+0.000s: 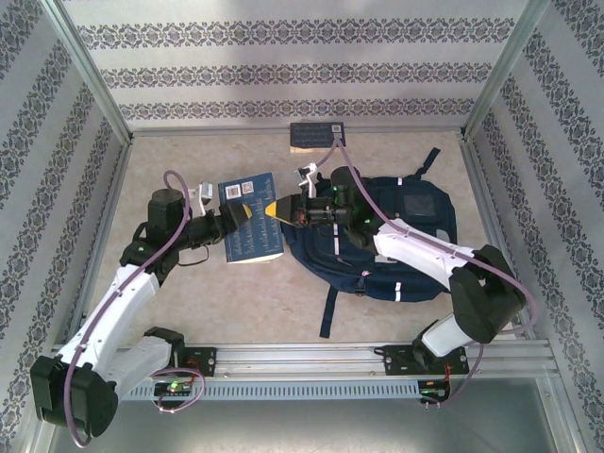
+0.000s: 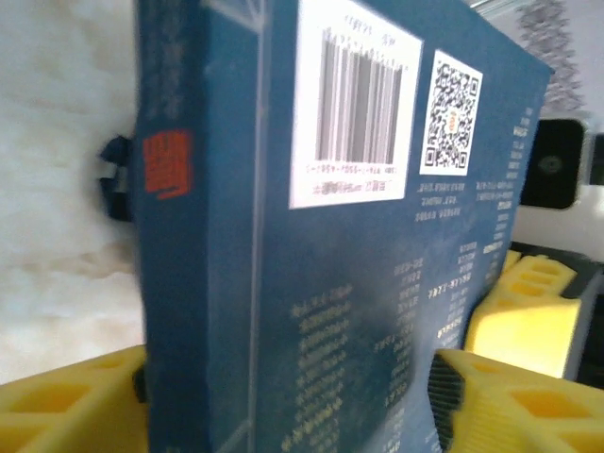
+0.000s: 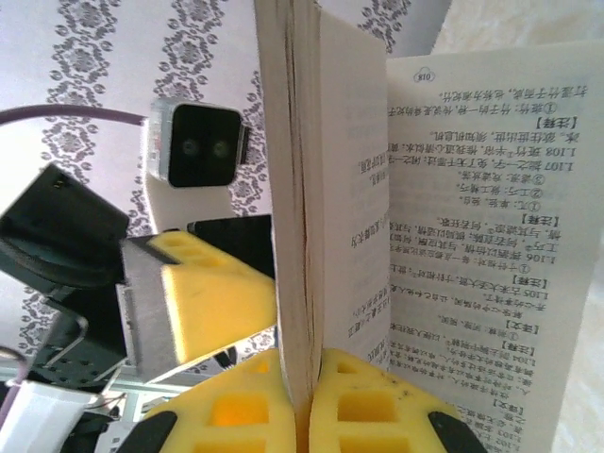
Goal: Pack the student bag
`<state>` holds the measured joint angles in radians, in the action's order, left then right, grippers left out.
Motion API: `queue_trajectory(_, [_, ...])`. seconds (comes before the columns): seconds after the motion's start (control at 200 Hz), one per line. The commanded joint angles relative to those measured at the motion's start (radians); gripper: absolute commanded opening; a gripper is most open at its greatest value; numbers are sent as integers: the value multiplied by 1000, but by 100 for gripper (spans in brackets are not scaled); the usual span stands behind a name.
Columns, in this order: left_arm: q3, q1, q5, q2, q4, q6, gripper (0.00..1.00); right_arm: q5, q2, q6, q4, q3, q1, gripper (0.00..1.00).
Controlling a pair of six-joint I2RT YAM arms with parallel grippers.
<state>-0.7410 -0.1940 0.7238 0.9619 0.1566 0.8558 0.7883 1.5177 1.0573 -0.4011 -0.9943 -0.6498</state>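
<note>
The student bag [image 1: 406,231], a navy backpack with white stripes, lies flat at the centre right of the table. Left of it a blue book [image 1: 253,236] is held up between both grippers. My left gripper [image 1: 234,215] is closing on the blue book, whose spine and barcode cover [image 2: 359,189] sit between its yellow fingers [image 2: 66,406]. My right gripper [image 1: 281,209] is shut on a bundle of the book's pages [image 3: 302,236], its fingertips [image 3: 377,406] pressed together on the paper. The remaining printed pages [image 3: 491,236] fan open to the right.
A second dark blue book [image 1: 316,135] lies at the back edge against the patterned wall. The right arm reaches across the bag's top. A dark strap [image 1: 327,316] trails from the bag toward the front rail. Patterned walls enclose the table on three sides.
</note>
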Motion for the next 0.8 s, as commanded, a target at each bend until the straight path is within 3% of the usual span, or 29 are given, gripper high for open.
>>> queue_trajectory(0.0, [31,11,109,-14,-249,121,51,27,-37,21,-85,11,3,0])
queue_trajectory(0.12, [29,11,116,-20,-274,127,21,-12,-56,-18,-20,6,6,0])
queue_trajectory(0.215, [4,11,128,-41,-239,59,3,-75,-91,-152,179,-32,6,38])
queue_trajectory(0.355, [-75,7,115,-82,-61,-159,0,-200,-160,-404,500,-106,4,68])
queue_trajectory(0.45, [-73,-12,186,-77,-116,-198,0,-149,-173,-493,574,-130,24,84])
queue_trajectory(0.665, [-63,-35,274,-67,-256,-163,0,14,-171,-507,538,-155,37,89])
queue_trajectory(0.794, [-75,-42,337,-26,-317,-114,0,82,-149,-391,366,-124,49,78])
